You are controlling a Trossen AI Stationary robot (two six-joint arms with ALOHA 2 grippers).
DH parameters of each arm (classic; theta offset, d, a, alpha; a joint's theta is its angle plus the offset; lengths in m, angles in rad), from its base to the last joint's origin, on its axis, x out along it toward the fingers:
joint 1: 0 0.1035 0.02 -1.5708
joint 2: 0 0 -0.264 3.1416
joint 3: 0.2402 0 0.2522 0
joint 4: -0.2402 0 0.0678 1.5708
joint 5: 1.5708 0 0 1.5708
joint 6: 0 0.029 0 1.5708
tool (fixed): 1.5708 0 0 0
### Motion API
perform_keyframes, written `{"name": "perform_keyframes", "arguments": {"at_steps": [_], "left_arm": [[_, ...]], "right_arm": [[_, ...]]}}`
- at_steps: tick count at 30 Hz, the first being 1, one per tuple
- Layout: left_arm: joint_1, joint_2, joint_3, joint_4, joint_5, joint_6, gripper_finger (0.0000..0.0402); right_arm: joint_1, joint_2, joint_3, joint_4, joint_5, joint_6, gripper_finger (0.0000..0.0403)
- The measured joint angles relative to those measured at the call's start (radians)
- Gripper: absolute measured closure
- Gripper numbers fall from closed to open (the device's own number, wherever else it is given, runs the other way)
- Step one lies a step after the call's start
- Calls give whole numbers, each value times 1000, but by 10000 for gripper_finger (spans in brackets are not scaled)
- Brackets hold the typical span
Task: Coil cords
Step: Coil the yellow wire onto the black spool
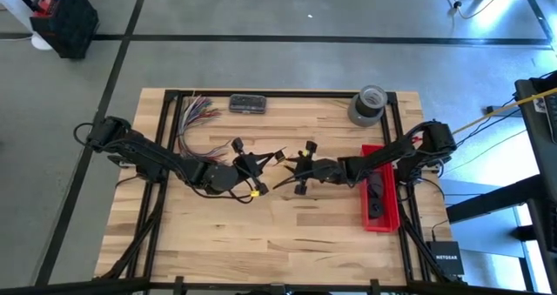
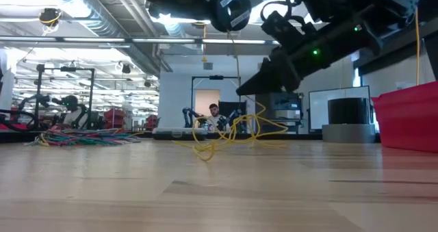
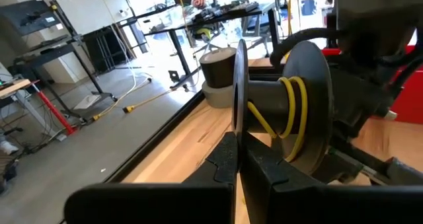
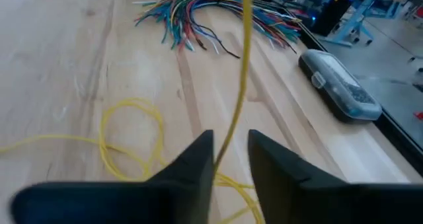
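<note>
Cord (image 4: 239, 85) yellow, table (image 1: 287, 234) pale wood. Wire bundle (image 4: 211, 16) multicolour; bin (image 1: 380, 199) red. Tape roll (image 1: 368, 103) grey.

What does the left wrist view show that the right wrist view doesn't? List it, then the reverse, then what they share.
Left wrist only: a spool with cord wound on it, its rim clamped in the shut left gripper, and a tape roll.
Right wrist only: the right gripper with cord running between its fingers, coloured wires, a grey case.
Both: yellow cord and the wooden table.
</note>
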Motion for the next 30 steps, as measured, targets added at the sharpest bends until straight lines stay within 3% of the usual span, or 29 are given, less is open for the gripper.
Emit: {"name": "perform_keyframes", "arguments": {"at_steps": [5, 11, 23, 30], "left_arm": [[0, 0, 0, 2, 0, 4, 401], [-8, 0, 0, 2, 0, 24, 401], [-31, -4, 0, -23, 0, 82, 401], [-19, -4, 0, -108, 0, 79, 401]], "right_arm": [[0, 0, 1, -46, 25, -3, 391], [4, -46, 1, -113, 81, -15, 385], [30, -314, 1, -368, 160, -26, 398], [29, -405, 1, -411, 109, 76, 399]]}}
